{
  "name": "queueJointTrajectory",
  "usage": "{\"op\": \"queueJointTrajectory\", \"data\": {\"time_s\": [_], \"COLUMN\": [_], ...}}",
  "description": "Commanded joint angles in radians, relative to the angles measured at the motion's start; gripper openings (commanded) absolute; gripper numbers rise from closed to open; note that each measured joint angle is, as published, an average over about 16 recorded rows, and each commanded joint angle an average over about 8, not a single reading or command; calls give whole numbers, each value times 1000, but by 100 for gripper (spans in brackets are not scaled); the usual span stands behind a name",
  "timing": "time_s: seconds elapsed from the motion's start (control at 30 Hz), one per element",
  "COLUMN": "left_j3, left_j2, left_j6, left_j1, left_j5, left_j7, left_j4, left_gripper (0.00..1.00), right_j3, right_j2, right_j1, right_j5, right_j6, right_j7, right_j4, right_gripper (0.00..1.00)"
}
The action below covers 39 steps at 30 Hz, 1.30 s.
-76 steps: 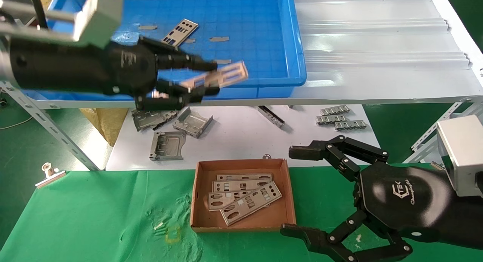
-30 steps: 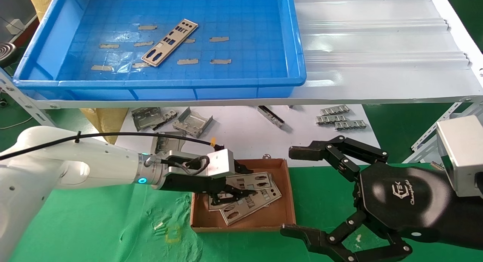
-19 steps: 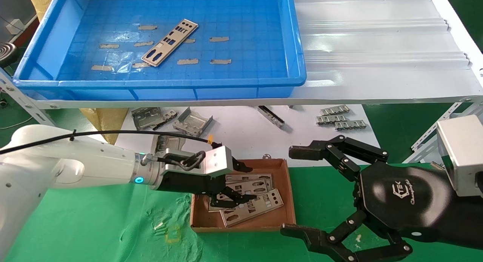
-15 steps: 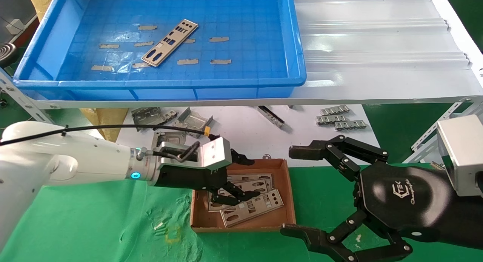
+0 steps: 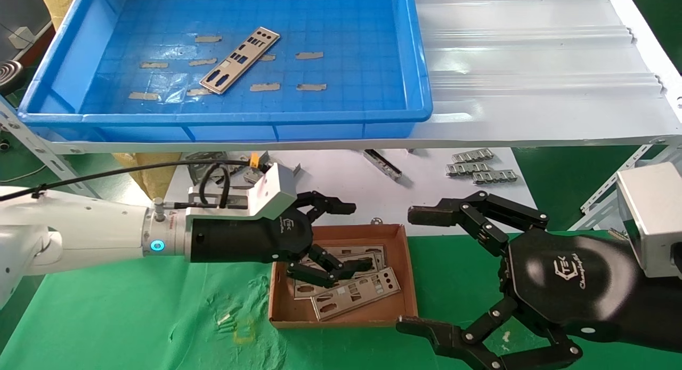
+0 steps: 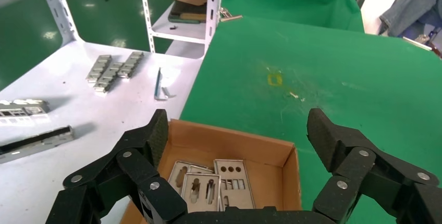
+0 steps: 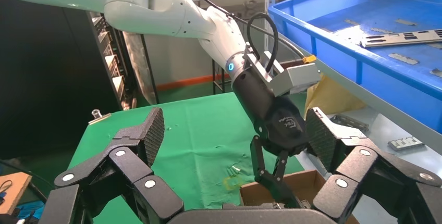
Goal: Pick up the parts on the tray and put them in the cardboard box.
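Note:
One part [image 5: 240, 59], a punched silver strip, lies on the floor of the blue tray [image 5: 224, 117] on the upper shelf. Several more parts [image 5: 357, 292] are stacked in the cardboard box [image 5: 391, 306] on the green cloth. My left gripper [image 5: 349, 235] hovers open just above the box's left half, holding nothing. In the left wrist view the left gripper [image 6: 238, 128] frames the box [image 6: 307, 182] and the parts [image 6: 232, 182] below it. My right gripper [image 5: 421, 270] rests open beside the box's right wall. In its wrist view the right gripper [image 7: 235, 127] faces the left gripper [image 7: 276, 177].
Bent grey brackets [image 5: 287, 170], a metal rail [image 5: 382, 163] and ribbed clips [image 5: 482, 167] lie on the white surface behind the box. A white corrugated sheet [image 5: 533, 66] lies to the right of the tray. Green cloth [image 5: 133, 316] stretches to the box's left.
My left gripper brought a part from the tray down into the box, let it go, opened wide and lifted slightly back. The right arm has not moved.

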<state>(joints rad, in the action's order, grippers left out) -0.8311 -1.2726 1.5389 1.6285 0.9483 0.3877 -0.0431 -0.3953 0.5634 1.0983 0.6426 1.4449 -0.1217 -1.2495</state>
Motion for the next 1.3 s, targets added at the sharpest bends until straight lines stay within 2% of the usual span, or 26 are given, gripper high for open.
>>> {"op": "queueJointTrajectory", "data": {"time_s": [0.03,0.3,1.3], "left_j3": [1,32,309], "left_j2": [0,40,371], "left_j6": [3,-6,-26], "left_j1": [0,-34,-311], "left_j5": [-3,-12,-122], "left_j7": [1,-34,-322], "left_j4": [3,-76,-697], "left_gripper": [100,100,100], "right_j3": [0,0,0], "right_j2": [0,0,0], "right_j1": [0,0,0], "right_j5": [0,0,0], "right_j6": [0,0,0], "right_j7": [0,0,0], "right_j4": [0,0,0], "right_gripper": [100,100,100]}}
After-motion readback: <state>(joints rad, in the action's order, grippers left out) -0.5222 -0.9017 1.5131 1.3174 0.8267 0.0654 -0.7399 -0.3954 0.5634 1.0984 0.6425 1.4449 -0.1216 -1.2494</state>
